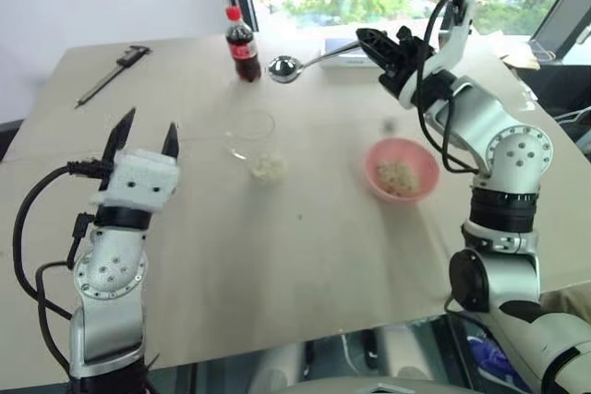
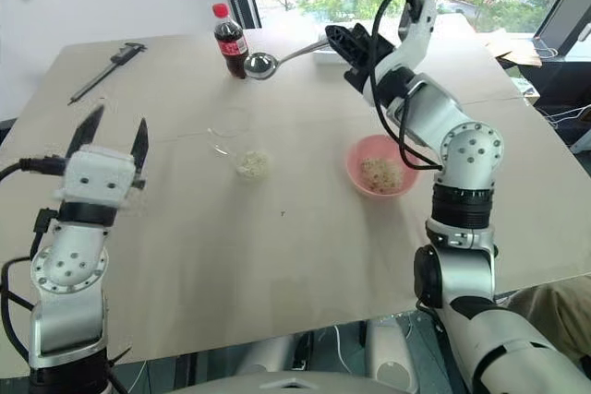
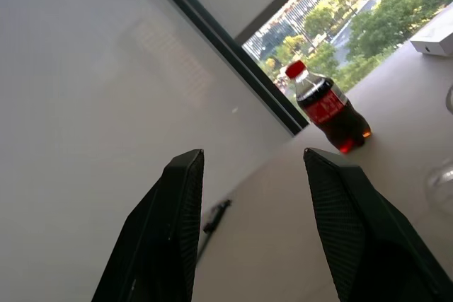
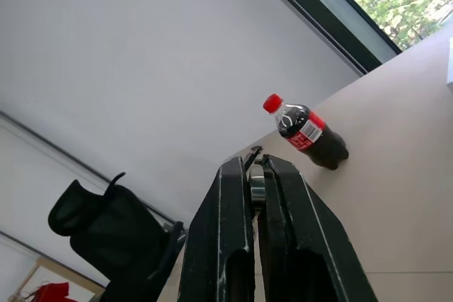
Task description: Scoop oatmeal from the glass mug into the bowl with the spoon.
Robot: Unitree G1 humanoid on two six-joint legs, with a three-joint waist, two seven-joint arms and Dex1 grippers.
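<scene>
Spoon [image 1: 305,64] clamped in right jaws [image 1: 362,41], raised beyond bowl [image 1: 401,169]

The light wooden table [image 1: 277,256] carries a pink bowl [image 1: 401,170] with oatmeal inside, a clear glass mug [image 1: 250,134] with a small heap of oat flakes [image 1: 269,168] at its bottom, a cola bottle [image 1: 243,44], a dark caliper [image 1: 113,72] and a white box [image 1: 346,53].
</scene>
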